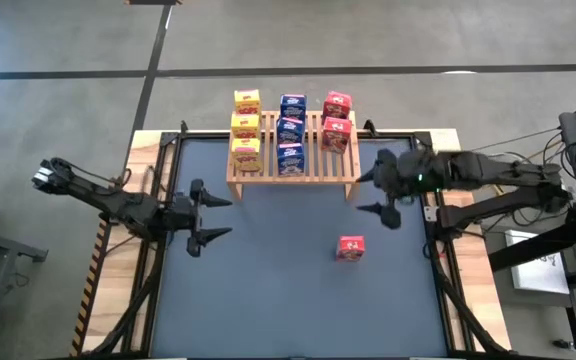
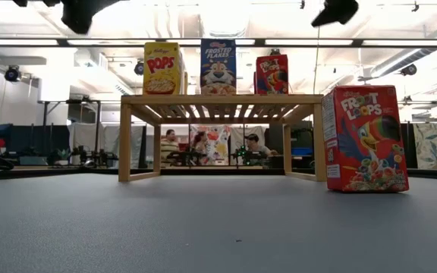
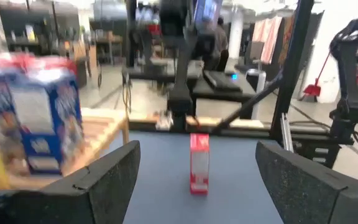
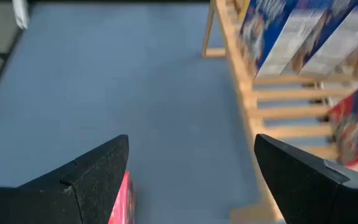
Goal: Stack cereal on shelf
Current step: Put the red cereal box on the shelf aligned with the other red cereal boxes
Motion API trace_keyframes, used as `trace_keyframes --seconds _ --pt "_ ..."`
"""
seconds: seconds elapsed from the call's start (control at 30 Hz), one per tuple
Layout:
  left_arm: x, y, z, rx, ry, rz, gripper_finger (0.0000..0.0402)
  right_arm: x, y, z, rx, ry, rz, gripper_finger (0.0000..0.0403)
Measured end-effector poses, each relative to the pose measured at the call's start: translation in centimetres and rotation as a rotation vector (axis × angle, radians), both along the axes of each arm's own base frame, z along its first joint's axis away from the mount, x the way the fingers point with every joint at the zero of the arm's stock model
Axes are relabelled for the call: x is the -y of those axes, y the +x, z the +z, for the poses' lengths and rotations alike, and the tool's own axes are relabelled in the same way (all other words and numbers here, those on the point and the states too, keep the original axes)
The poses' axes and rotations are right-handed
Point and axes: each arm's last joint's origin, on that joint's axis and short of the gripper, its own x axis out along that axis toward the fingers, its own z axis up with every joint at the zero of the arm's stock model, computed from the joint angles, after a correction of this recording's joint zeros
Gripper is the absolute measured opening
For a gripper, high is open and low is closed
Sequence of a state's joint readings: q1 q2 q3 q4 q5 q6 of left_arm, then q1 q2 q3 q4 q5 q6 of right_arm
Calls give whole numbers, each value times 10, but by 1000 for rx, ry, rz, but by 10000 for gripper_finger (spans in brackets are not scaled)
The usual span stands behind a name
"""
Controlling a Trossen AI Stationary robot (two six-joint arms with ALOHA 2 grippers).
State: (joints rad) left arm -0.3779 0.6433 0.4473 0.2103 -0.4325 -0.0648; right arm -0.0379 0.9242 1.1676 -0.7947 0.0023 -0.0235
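Cereal remaining: one red Froot Loops box (image 1: 350, 247) stands alone on the table at about five o'clock from the shelf (image 1: 293, 172), which carries eight boxes, Pops (image 2: 162, 68) and Frosted Flakes (image 2: 218, 67) readable. Right gripper (image 1: 382, 193) hovers nearest, jaws spread, empty; next it must descend and pinch. Left gripper (image 1: 213, 218) waits at eight o'clock, jaws spread.

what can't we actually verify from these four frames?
- Low view: the rear boxes on the shelf are hidden behind the front three; both arms are cut off by the top edge.
- Left wrist view: labels on the shelf boxes are blurred.
- Right wrist view: the red box on the table is mostly hidden by the right end effector finger and the bottom edge.
- High view: box labels are too small to read.
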Motion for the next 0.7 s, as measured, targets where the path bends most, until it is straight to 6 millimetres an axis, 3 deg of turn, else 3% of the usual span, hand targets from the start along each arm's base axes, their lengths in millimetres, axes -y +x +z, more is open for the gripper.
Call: trace_keyframes --seconds 0.13,0.23,0.53,0.7 --pt "-9 -23 20 92 12 5 303 -22 0 -22 -58 7 -21 336" --pt "-16 -39 24 110 9 26 303 -37 1 -35 -70 3 -9 336" --pt "-22 -51 -20 113 -100 51 303 -77 1 -84 -16 -37 36 336" --pt "-24 -56 -24 209 -121 52 303 -92 -4 -106 20 -41 31 336"
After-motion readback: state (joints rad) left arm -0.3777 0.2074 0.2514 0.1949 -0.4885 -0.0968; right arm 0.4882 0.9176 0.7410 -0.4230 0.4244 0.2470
